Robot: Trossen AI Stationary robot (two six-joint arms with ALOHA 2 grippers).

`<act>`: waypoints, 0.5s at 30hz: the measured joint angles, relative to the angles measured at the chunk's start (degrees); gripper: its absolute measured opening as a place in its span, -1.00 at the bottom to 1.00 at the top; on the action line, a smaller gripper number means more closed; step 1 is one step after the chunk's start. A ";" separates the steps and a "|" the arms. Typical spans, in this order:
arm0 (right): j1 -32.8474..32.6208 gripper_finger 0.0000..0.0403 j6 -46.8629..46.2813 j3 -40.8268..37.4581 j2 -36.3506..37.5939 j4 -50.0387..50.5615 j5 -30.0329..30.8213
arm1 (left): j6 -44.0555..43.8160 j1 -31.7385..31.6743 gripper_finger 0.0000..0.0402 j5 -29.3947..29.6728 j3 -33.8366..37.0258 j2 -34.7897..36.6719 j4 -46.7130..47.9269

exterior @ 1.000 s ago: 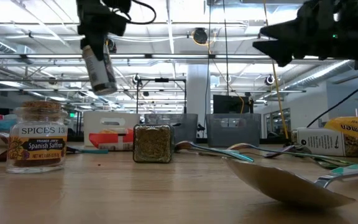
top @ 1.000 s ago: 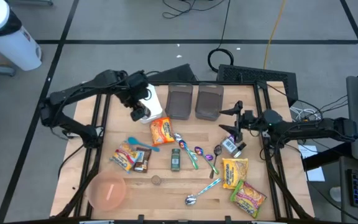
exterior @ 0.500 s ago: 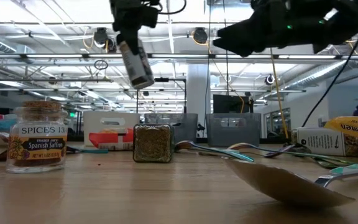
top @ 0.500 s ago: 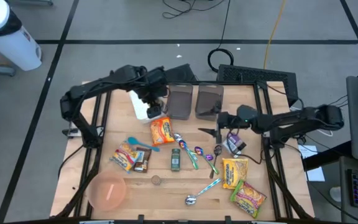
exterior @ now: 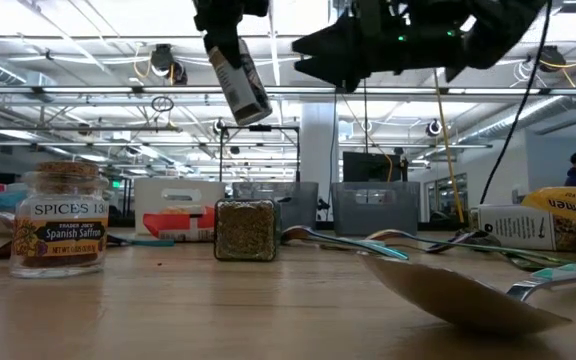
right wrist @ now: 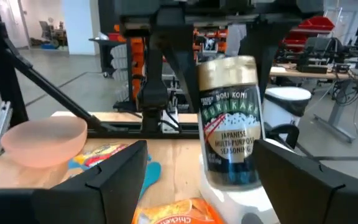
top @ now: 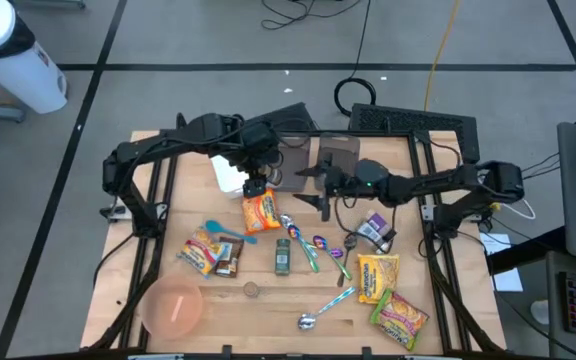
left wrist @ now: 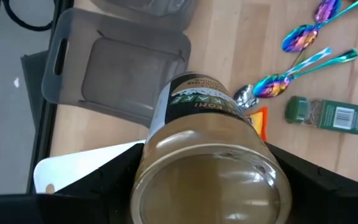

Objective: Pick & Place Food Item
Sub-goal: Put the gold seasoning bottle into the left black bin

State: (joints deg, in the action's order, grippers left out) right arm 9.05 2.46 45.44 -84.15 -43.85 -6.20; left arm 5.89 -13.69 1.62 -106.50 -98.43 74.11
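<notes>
I am holding the furikake seasoning jar (right wrist: 230, 121) clamped in the left gripper (top: 257, 183), airborne above the far-centre table (top: 438, 330) beside the grey bins (top: 290, 165). The right gripper (top: 306, 183) is hovering apart, just beside. Risk: arms colliding, knocking the jar loose.

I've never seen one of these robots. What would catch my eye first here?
Probably the furikake seasoning jar held up in the air by the left tool, above the far middle of the cluttered table. Right beside it, the right tool reaches in with open fingers toward the jar. Beneath them lie iridescent spoons and bright ramen packets.
</notes>
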 joint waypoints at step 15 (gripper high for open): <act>3.38 0.41 -3.34 5.84 -6.06 0.76 -6.08 | -0.08 2.98 0.39 0.00 0.00 0.00 -0.97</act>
State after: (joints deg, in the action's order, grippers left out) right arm 12.44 -0.89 51.28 -90.21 -43.09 -12.27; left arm 5.81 -10.70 1.62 -106.50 -98.43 73.13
